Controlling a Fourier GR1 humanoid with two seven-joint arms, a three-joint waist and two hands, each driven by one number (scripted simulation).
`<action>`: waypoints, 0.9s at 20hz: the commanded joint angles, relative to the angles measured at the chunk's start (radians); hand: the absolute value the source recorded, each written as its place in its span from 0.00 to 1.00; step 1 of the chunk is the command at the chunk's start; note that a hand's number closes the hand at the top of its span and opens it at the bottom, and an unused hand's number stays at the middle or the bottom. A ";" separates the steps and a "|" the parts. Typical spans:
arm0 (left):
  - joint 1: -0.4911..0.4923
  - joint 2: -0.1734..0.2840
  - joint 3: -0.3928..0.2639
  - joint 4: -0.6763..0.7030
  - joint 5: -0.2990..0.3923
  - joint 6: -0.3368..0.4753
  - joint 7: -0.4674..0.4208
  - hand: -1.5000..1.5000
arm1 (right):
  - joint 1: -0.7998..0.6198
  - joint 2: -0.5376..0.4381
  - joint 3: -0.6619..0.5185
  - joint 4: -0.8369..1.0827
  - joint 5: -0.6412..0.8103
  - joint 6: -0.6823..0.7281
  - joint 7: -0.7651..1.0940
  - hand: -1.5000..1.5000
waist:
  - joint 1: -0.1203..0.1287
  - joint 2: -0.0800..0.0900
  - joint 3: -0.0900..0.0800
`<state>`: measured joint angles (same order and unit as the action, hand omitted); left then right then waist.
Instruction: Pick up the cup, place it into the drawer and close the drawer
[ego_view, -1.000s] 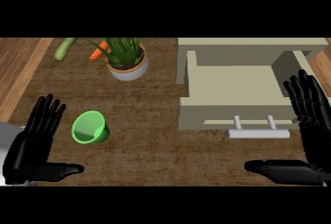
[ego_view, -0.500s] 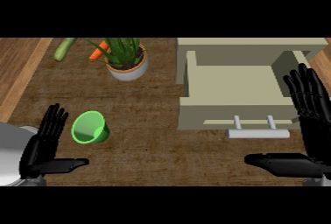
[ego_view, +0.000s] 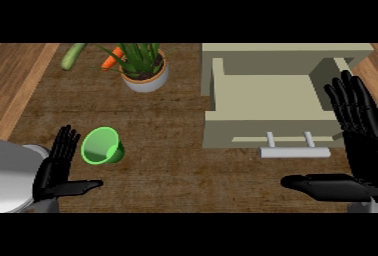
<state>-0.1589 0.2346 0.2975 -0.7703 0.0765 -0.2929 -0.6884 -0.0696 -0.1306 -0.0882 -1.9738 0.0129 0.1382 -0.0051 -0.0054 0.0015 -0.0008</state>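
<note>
Left hand (ego_view: 57, 167), at 8 o'clock, is open with straight fingers and holds nothing; we see the green cup (ego_view: 102, 145) just beside it on the bench (ego_view: 170, 130). Right hand (ego_view: 353, 145), at 4 o'clock, is likewise open and empty beside the open drawer (ego_view: 269, 107).

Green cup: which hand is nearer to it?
Left. The left hand is open just left of the green cup; the right hand is across the counter by the drawer.
</note>
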 joint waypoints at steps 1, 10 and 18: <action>-0.131 0.036 0.028 0.253 -0.015 -0.014 -0.118 0.00 | 0.039 -0.004 -0.021 0.037 -0.004 0.027 -0.085 0.00 | -0.004 0.001 0.000; -0.256 0.073 0.046 0.540 -0.060 0.011 -0.328 0.00 | 0.049 0.008 0.010 -0.041 -0.023 0.037 0.006 0.00 | -0.018 0.005 -0.002; -0.260 0.050 0.019 0.562 -0.086 0.002 -0.383 0.00 | -0.011 -0.011 -0.025 0.052 -0.016 0.038 -0.033 0.00 | -0.014 0.006 -0.002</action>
<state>-0.4102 0.3004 0.3254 -0.2330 0.0029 -0.2516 -0.9690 -0.0727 -0.1090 -0.0692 -1.9417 0.0352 0.1466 -0.0338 -0.0185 0.0067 -0.0030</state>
